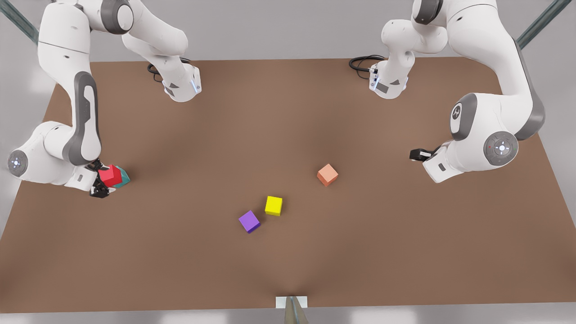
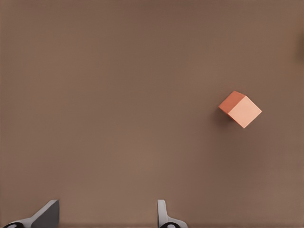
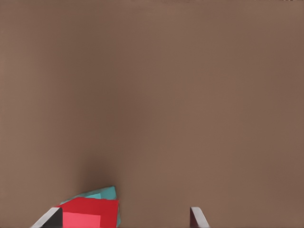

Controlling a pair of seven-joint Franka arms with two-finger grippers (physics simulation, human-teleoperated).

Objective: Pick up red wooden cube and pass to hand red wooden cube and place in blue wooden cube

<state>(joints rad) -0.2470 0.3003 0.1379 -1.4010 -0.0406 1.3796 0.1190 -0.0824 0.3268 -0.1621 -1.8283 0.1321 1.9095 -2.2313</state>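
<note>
The red cube (image 1: 109, 175) sits on the teal cube (image 1: 124, 178) at the front view's left, so the placing looks done; the right hand (image 1: 100, 180) is open around it, gripping nothing; only backing away remains; the left hand (image 1: 416, 155) waits open, empty, near the salmon cube (image 1: 327, 174) on the bench (image 1: 288, 261); the red cube is matte, bright, sharp-edged.

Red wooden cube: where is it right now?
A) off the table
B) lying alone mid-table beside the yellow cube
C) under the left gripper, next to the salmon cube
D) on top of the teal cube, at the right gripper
D. The red wooden cube sits over the teal blue wooden cube at the front view's left, between the open fingers of the right gripper; the right wrist view shows red over teal too.
</note>
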